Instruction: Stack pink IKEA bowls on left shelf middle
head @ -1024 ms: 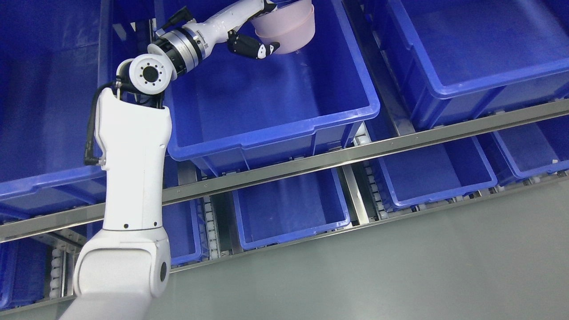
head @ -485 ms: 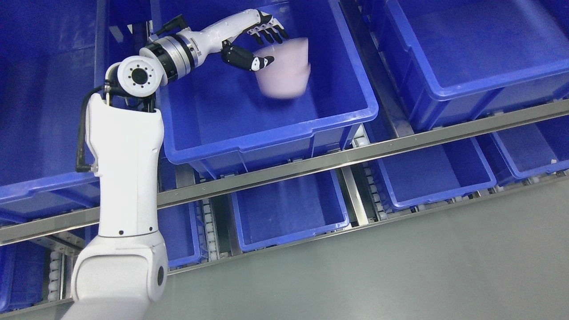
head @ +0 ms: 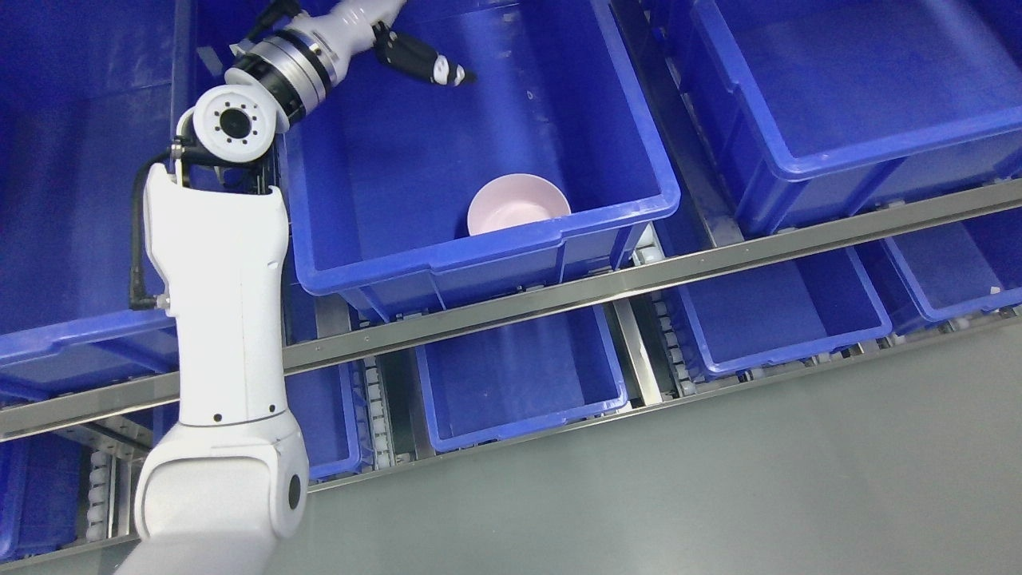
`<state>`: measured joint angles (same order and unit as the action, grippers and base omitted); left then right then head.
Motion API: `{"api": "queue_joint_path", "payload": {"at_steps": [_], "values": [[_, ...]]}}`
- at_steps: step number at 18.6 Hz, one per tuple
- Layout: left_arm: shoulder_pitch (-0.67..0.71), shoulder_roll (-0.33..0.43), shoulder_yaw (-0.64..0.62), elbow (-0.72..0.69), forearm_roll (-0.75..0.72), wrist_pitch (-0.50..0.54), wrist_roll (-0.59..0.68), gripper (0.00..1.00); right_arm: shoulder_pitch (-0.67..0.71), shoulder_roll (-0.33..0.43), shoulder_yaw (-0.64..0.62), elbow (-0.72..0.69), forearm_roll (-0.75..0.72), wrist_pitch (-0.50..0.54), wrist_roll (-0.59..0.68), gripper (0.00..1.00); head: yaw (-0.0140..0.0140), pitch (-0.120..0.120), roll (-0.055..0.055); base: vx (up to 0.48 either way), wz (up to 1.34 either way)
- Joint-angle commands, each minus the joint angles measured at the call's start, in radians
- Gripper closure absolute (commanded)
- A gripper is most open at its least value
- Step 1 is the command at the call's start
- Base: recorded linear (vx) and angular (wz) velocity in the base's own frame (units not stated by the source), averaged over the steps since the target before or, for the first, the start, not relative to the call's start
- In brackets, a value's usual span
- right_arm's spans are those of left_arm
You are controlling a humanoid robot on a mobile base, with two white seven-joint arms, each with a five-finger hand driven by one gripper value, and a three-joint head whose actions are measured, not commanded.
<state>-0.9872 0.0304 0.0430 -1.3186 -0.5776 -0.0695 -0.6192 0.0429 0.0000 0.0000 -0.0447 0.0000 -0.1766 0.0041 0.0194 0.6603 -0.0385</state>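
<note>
We see one pink bowl (head: pixel 517 204) upright in middle bin (head: pixel 479 255), at 5 o'clock corner, alone. Left hand (head: pixel 423 62) at 12, mostly cropped; grip state unclear. No stack visible.

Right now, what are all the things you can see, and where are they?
Pink bowl: one, pink, open side up, inside the middle bin near its front wall.
Middle bin: one, blue, on the upper shelf level.
Other bins: at least six, blue, left and right on the upper level and along the lower level; nothing shows inside them.
Shelf rails: two, silver metal, running across the front of each level.
Floor: grey, lower right.
Left arm: one, white, rising from the lower left; left hand partly cut off at the top edge.
</note>
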Motion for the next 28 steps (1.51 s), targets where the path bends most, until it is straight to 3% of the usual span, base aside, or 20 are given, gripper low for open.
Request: {"api": "queue_joint_path", "payload": {"at_steps": [1, 3, 4, 10, 28], "values": [[0.013, -0.013, 0.094, -0.034, 0.357, 0.032, 0.447, 0.0, 0.0, -0.017, -0.011, 0.0, 0.008, 0.0, 0.001, 0.0, 0.0, 0.0, 0.0, 0.0, 0.0], [0.038, -0.013, 0.086, -0.05, 0.378, 0.06, 0.69, 0.0, 0.0, -0.017, -0.011, 0.0, 0.008, 0.0, 0.001, 0.0, 0.0, 0.0, 0.0, 0.0, 0.0], [0.065, -0.013, 0.077, -0.074, 0.38, 0.068, 0.726, 0.0, 0.0, -0.017, -0.011, 0.0, 0.008, 0.0, 0.001, 0.0, 0.0, 0.0, 0.0, 0.0, 0.0], [0.237, -0.013, 0.031, -0.234, 0.381, 0.074, 0.721, 0.0, 0.0, -0.017, -0.011, -0.001, 0.008, 0.0, 0.001, 0.0, 0.0, 0.0, 0.0, 0.0, 0.0], [0.271, -0.013, 0.006, -0.252, 0.38, 0.1, 0.711, 0.0, 0.0, -0.017, -0.011, 0.0, 0.008, 0.0, 0.001, 0.0, 0.0, 0.0, 0.0, 0.0, 0.0]]}}
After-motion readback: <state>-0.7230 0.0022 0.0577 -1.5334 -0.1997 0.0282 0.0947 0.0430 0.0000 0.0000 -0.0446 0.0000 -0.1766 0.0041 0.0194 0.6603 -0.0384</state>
